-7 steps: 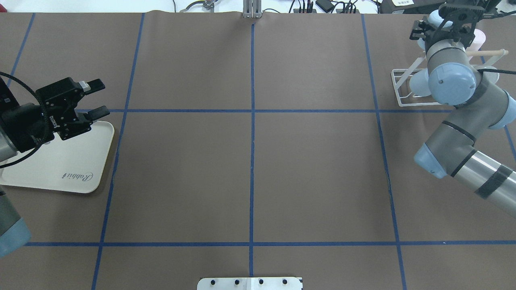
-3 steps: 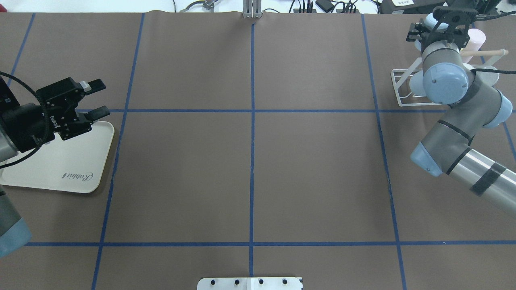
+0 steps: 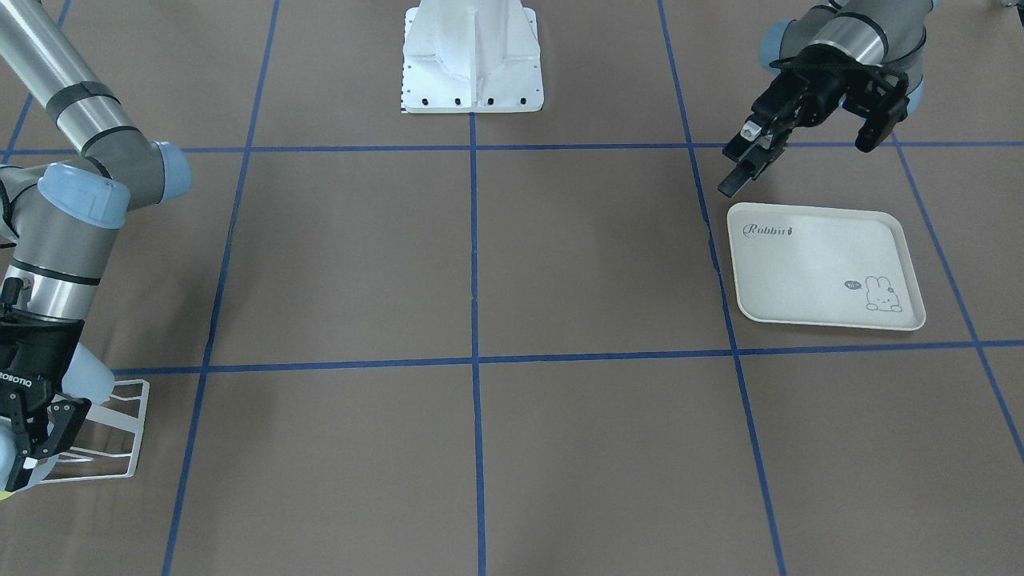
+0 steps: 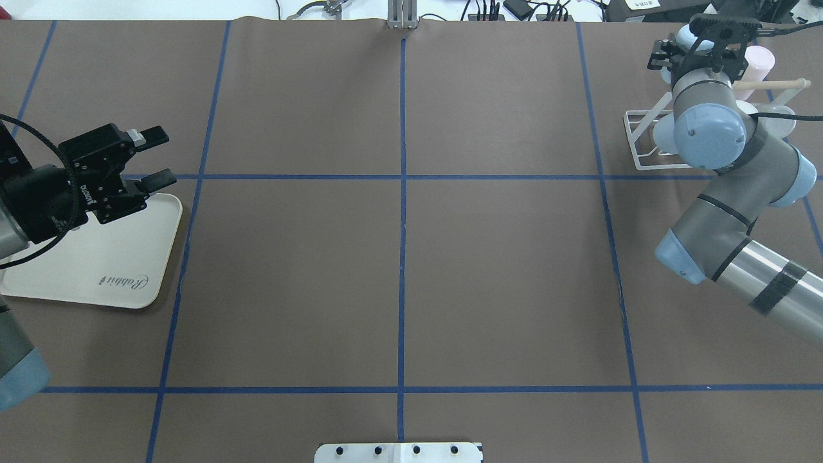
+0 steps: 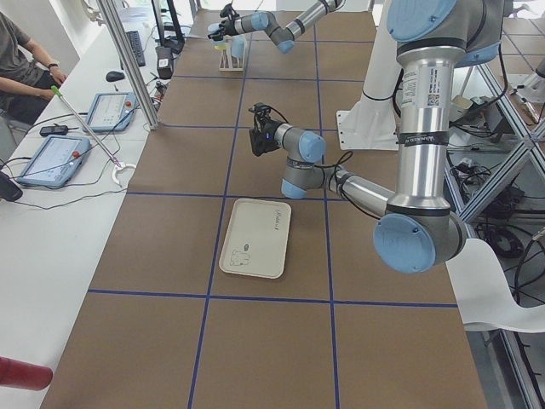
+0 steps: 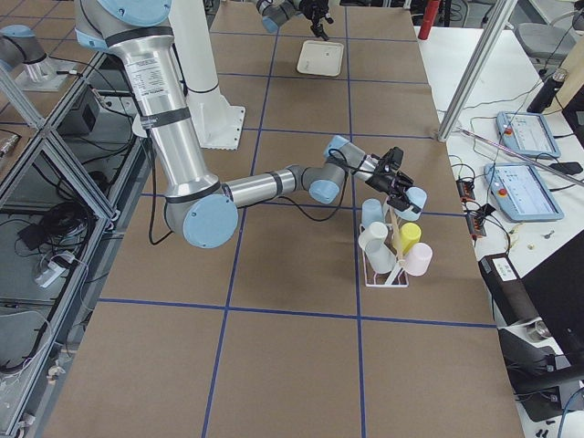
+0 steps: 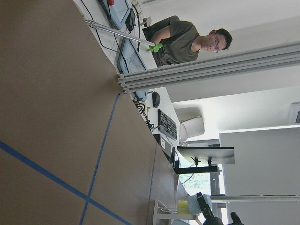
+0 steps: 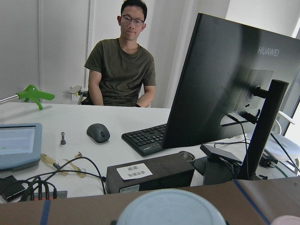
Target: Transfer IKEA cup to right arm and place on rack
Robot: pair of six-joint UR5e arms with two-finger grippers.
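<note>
The IKEA cup [image 6: 415, 198] is pale blue and sits at the tip of my right gripper [image 6: 406, 190], over the top of the white wire rack [image 6: 383, 278]. The fingers look shut on it. From overhead, the right wrist covers most of the cup [image 4: 693, 31] and the rack [image 4: 636, 138]. The cup's round end [image 8: 171, 208] fills the bottom of the right wrist view. My left gripper [image 4: 157, 154] is open and holds nothing, hovering at the far corner of the cream tray [image 4: 96, 257].
Several other cups hang on the rack: white [image 6: 376, 239], yellow [image 6: 411, 235], pink [image 6: 418, 260] and pale blue [image 6: 371, 213]. A person [image 8: 123, 70] sits behind the desk past the table's far edge, with a monitor [image 8: 225, 89] and keyboard.
The right arm has moved slightly down and leftward over the rack, uncovering more of the pink cup. The left arm has stayed put.
</note>
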